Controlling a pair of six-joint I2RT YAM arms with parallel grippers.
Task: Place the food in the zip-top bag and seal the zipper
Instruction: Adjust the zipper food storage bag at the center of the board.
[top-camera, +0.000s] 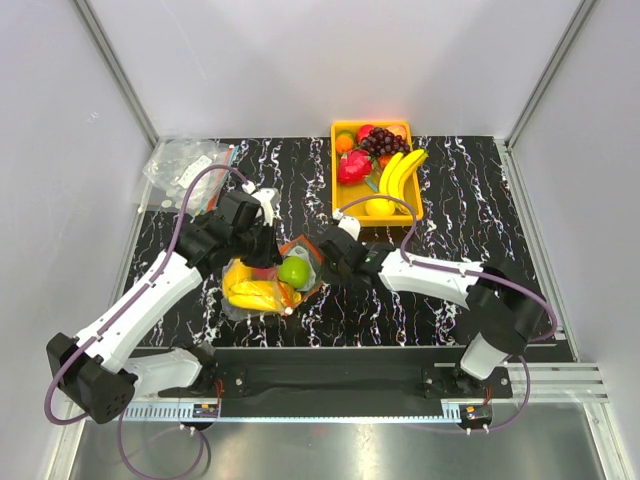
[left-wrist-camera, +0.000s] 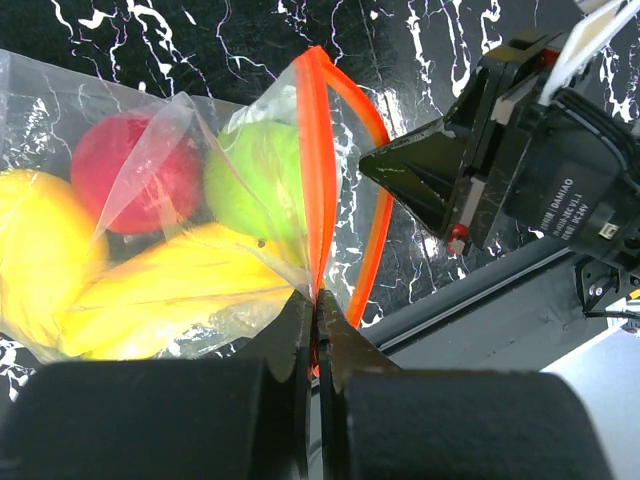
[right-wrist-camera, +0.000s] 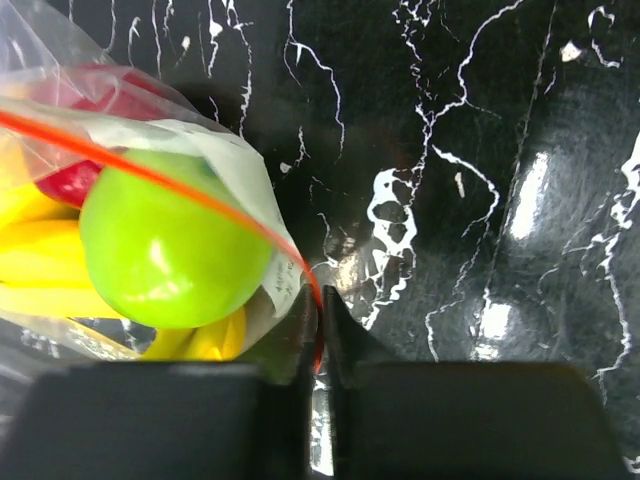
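The zip-top bag (top-camera: 262, 285) lies on the black marbled table (top-camera: 470, 190) at about 7 o'clock from its middle, between the two arms, holding a green apple (right-wrist-camera: 165, 240), a red fruit (left-wrist-camera: 130, 170) and yellow bananas (left-wrist-camera: 170, 290). The left gripper (left-wrist-camera: 317, 305) is clenched partway along one strip of the red-orange zipper (left-wrist-camera: 318, 170). The right gripper (right-wrist-camera: 320, 300) is pinched on the middle of its other strip, at 3 o'clock of the bag. Between them the two strips bow apart. The right arm's black wrist motor (left-wrist-camera: 560, 205) reads "DAMIAO"; the bag's white label (right-wrist-camera: 283, 285) is too small to read. A yellow tray (top-camera: 335, 190) sits at 1 o'clock and clear packets (top-camera: 185, 165) at 10 o'clock.
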